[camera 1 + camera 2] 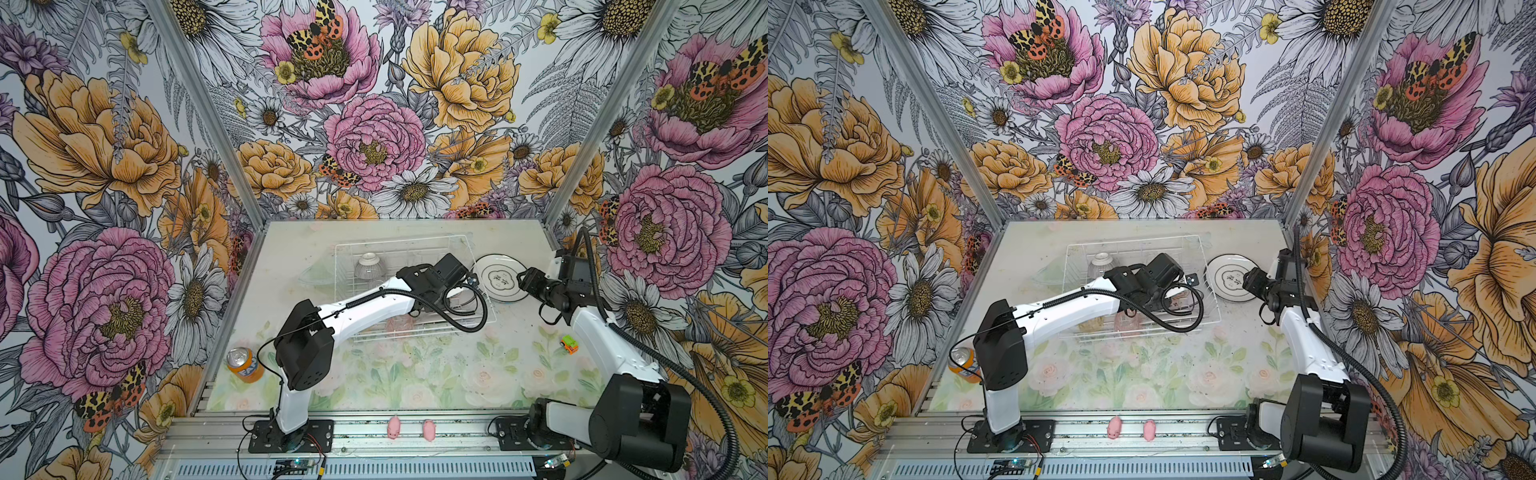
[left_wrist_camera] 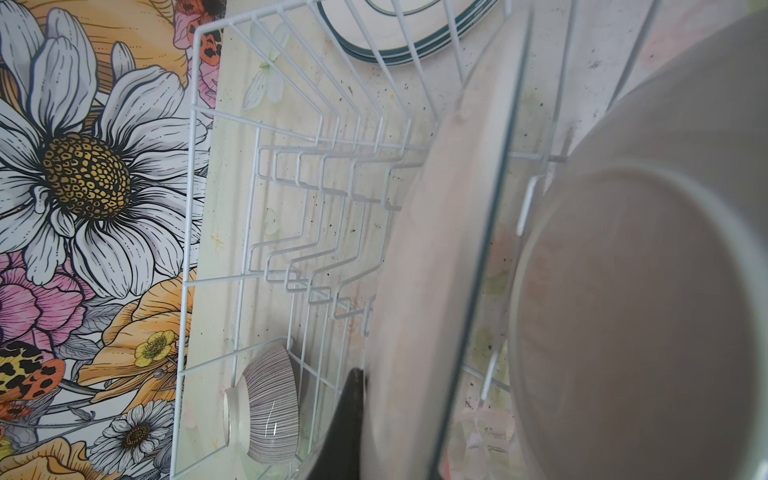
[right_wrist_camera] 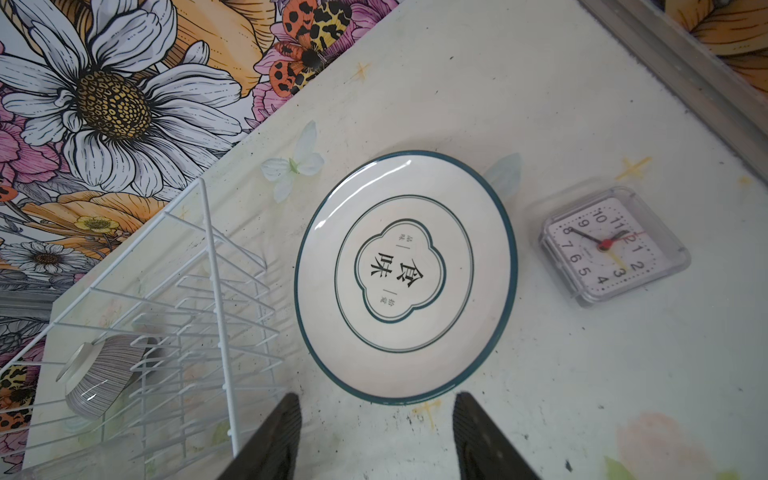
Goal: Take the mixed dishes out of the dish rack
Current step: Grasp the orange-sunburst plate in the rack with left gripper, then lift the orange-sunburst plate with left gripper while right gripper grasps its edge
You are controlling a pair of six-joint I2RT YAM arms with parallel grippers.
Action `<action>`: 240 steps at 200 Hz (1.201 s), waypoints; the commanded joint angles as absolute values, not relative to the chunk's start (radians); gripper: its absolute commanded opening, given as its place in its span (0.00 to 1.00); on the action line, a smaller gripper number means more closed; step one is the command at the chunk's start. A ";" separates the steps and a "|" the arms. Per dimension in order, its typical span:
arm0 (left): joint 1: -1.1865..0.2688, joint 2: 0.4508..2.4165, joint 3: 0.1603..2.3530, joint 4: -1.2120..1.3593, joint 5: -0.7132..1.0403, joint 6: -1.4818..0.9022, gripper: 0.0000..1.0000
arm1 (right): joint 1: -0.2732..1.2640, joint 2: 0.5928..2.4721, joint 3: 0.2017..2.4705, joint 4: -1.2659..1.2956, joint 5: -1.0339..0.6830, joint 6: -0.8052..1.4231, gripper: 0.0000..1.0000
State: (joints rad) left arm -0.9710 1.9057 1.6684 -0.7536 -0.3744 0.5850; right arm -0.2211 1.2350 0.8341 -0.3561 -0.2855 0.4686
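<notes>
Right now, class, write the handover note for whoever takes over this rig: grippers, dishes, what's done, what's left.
Left gripper: shut on a plate in the dish rack.
Right gripper: open, empty, by the plate stack on the table.
Done: plates stacked outside the rack.
To do: the held plate, the ribbed bowl, the pink tumbler and amber tumbler, all in the rack.

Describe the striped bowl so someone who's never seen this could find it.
Start at the white wire dish rack at the table's back. In its far left part sits the bowl, the only piece with grey stripes; the plates are white with dark rims.
</notes>
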 commanded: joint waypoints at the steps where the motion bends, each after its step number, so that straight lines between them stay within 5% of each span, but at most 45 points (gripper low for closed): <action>1: -0.957 1.788 1.650 -0.651 -0.403 0.545 0.02 | -0.216 1.192 0.824 -0.344 -0.298 0.450 0.60; 65: -0.869 1.642 1.614 -0.577 -0.283 0.426 0.02 | -0.216 1.181 0.825 -0.344 -0.318 0.450 0.60; 123: -0.746 1.556 1.598 -0.559 0.054 0.243 0.03 | -0.213 1.131 0.814 -0.263 -0.484 0.433 0.59; 186: -0.575 1.535 1.503 -0.344 0.519 -0.020 0.04 | -0.189 1.066 0.689 0.169 -0.846 0.599 0.59; 240: -0.518 1.596 1.474 -0.146 0.721 -0.209 0.04 | -0.077 1.071 0.727 0.188 -0.897 0.566 0.58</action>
